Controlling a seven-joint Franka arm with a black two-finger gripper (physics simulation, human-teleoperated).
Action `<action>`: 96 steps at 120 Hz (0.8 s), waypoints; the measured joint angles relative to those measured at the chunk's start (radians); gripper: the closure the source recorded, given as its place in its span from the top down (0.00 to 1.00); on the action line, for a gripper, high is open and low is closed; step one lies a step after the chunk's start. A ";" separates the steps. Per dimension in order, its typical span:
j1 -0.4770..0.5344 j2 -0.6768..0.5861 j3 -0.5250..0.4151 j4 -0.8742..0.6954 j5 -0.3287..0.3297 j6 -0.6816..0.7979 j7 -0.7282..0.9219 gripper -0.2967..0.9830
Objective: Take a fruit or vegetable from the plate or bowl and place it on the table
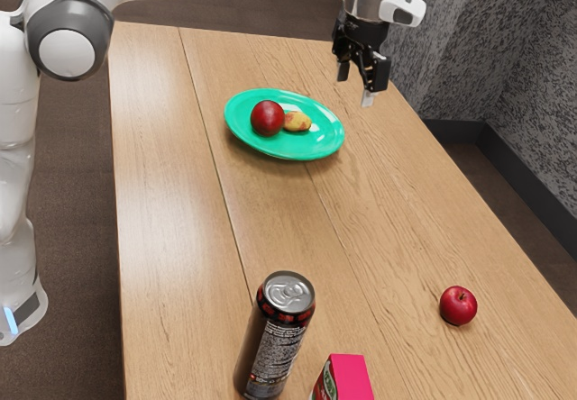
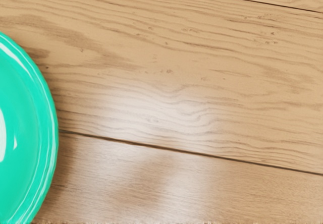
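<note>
My gripper (image 1: 355, 86) hangs above the table in the exterior view, off the plate toward the exterior view's right. Its two fingers stand apart with nothing between them. On the green plate (image 1: 311, 146) lie a round dark red fruit (image 1: 267, 118) and, touching or close beside it, a smaller yellow and red piece (image 1: 297, 122). In the wrist view the green plate (image 2: 25, 133) appears in part, with bare wood beside it.
A red apple (image 1: 458, 305) sits on the wooden table (image 1: 171, 238). A dark can (image 1: 276, 335) stands upright near a pink box (image 1: 346, 378) at the exterior view's lower edge. A grey wall (image 1: 505, 67) rises beyond the table.
</note>
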 joint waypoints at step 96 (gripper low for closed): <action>0.021 -0.048 0.197 -0.016 -0.039 -0.198 -0.139 0.77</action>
